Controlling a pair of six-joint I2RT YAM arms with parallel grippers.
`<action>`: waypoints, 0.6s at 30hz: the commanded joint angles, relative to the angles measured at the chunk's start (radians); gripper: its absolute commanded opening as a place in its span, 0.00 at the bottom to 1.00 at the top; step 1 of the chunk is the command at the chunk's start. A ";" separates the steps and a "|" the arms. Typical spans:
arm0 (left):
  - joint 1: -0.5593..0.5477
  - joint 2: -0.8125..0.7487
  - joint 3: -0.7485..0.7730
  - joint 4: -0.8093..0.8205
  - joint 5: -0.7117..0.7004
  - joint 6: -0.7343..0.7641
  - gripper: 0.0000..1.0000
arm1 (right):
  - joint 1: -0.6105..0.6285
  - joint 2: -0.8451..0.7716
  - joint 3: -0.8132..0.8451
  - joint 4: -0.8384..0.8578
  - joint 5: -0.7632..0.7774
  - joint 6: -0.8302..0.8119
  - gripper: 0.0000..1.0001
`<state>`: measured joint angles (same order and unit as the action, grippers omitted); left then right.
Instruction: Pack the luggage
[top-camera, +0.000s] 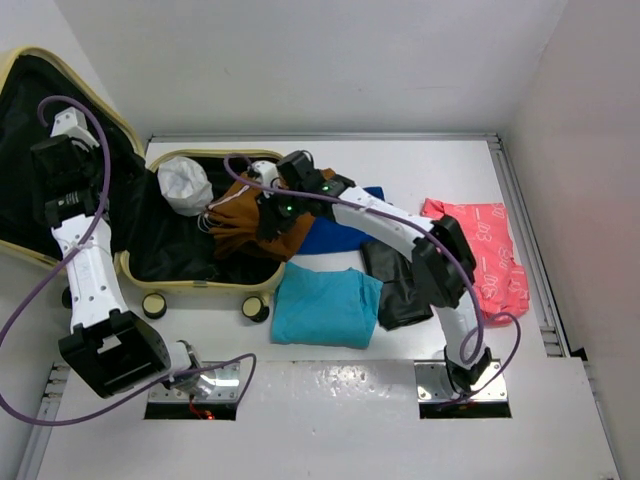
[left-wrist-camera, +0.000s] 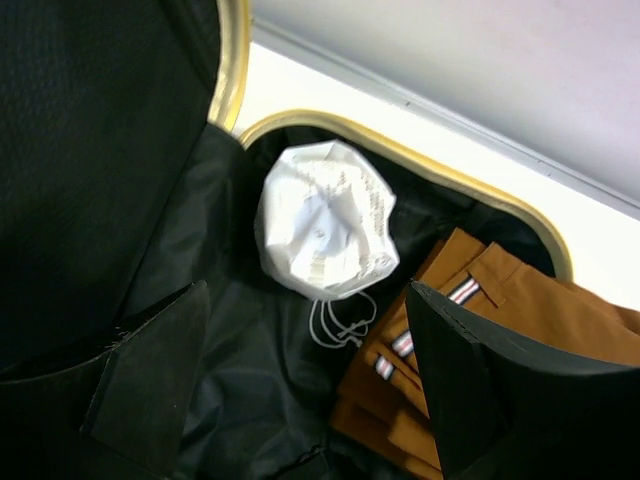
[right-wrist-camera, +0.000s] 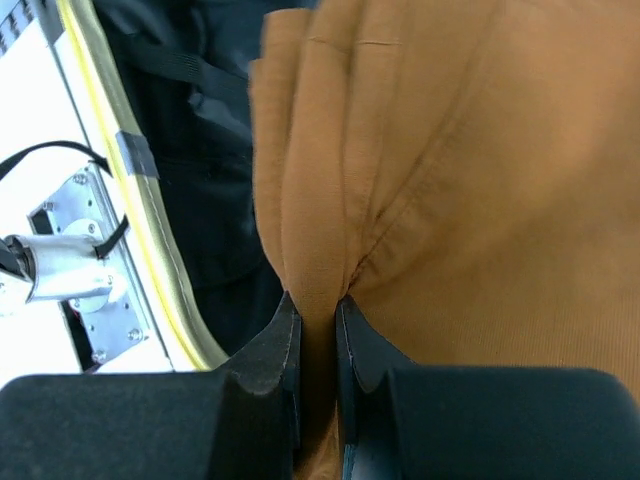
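The pale yellow luggage (top-camera: 200, 287) lies open at the left, its lid (top-camera: 20, 70) raised and lined in black. Inside lie a white drawstring bag (top-camera: 185, 185) and brown folded trousers (top-camera: 250, 222). My right gripper (top-camera: 272, 222) is shut on a fold of the brown trousers (right-wrist-camera: 420, 180), over the luggage's right side near its yellow rim (right-wrist-camera: 150, 230). My left gripper (left-wrist-camera: 300, 390) is open and empty, held above the luggage interior, with the white bag (left-wrist-camera: 325, 220) and trousers (left-wrist-camera: 440, 340) below it.
On the table right of the luggage lie a teal folded cloth (top-camera: 325, 305), a blue cloth (top-camera: 335, 235), a black cloth (top-camera: 400, 285) and a pink patterned packet (top-camera: 485, 255). The luggage wheels (top-camera: 155, 303) face the near edge. A white wall stands at the right.
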<state>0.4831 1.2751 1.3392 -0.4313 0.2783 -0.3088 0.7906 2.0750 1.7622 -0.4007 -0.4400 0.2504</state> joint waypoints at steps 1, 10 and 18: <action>0.031 -0.026 -0.014 0.000 0.056 -0.012 0.84 | 0.062 0.057 0.137 0.123 -0.085 -0.074 0.00; 0.052 -0.026 -0.023 -0.009 0.104 0.051 0.84 | 0.150 0.125 0.272 0.113 -0.282 -0.186 0.00; 0.061 -0.036 -0.061 -0.009 0.148 0.071 0.84 | 0.208 -0.032 0.102 -0.046 -0.442 -0.555 0.00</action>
<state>0.5316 1.2705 1.2873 -0.4496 0.3862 -0.2550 0.9478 2.1899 1.9072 -0.4919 -0.6956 -0.0868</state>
